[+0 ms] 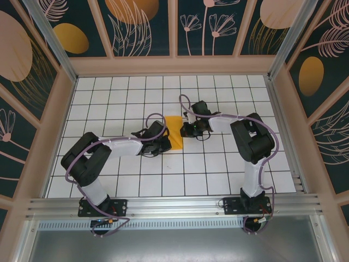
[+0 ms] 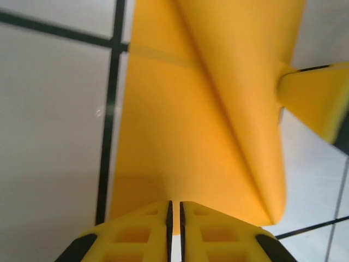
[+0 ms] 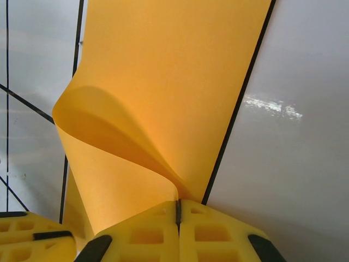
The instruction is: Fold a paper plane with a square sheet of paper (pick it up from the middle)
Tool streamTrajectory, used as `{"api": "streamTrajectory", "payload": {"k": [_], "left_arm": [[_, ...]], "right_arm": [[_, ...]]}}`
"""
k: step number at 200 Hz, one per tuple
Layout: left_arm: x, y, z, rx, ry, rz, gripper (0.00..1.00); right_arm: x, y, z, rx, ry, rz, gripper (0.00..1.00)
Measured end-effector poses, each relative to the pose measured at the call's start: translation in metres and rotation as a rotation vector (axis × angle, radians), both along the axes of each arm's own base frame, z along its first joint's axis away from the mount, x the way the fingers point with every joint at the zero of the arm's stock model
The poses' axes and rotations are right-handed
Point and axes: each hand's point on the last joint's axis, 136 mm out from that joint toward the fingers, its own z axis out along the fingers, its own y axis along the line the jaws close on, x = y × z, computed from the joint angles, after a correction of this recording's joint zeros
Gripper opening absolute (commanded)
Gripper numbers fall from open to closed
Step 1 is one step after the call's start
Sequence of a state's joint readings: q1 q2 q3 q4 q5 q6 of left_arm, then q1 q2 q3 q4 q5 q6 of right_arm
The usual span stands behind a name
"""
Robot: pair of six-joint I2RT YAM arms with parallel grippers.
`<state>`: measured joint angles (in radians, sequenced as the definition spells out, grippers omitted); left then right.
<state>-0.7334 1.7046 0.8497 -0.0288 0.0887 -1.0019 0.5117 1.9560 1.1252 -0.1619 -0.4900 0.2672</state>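
Observation:
The orange-yellow square sheet of paper [image 1: 174, 132] lies mid-table between both grippers, with one side curled up and over itself. In the right wrist view the sheet [image 3: 163, 82] rolls from the floor into my right gripper [image 3: 178, 210], which is shut on its lifted edge. My right gripper [image 1: 186, 129] sits at the sheet's right side. My left gripper [image 1: 166, 140] is at the sheet's left side. Its jaws [image 2: 175, 210] stand a narrow slit apart over the flat sheet [image 2: 180, 125], and nothing shows pinched between them. The paper plane is out of view.
The white table with black grid lines [image 1: 207, 169] is walled by wooden panels with orange ovals. An aluminium rail [image 1: 174, 206] runs along the near edge by the arm bases. A yellow fingertip [image 2: 316, 101] of the right gripper shows at the sheet's far side.

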Motion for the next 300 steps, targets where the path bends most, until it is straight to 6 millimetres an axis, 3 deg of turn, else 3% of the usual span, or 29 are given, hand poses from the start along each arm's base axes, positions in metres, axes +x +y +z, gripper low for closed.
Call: {"api": "streamTrajectory", "payload": {"k": [40, 61, 113, 162, 300], "left_arm": [[0.029, -0.018, 0.063, -0.122, -0.160, 0.012, 0.16], [0.043, -0.022, 0.075, -0.168, -0.203, 0.027, 0.15], [0.061, -0.033, 0.042, -0.151, -0.156, 0.030, 0.14], [0.063, -0.031, 0.022, -0.103, -0.115, 0.044, 0.13], [0.061, -0.020, 0.000, -0.036, -0.076, 0.079, 0.12]], "right_arm": [[0.000, 0.000, -0.001, -0.001, 0.001, -0.001, 0.04], [0.000, 0.000, -0.001, -0.001, 0.002, -0.001, 0.04], [0.001, 0.000, -0.001, -0.001, 0.002, -0.001, 0.04], [0.001, 0.000, -0.001, -0.001, 0.003, -0.002, 0.04], [0.005, 0.000, -0.002, -0.007, 0.013, -0.005, 0.04]]}}
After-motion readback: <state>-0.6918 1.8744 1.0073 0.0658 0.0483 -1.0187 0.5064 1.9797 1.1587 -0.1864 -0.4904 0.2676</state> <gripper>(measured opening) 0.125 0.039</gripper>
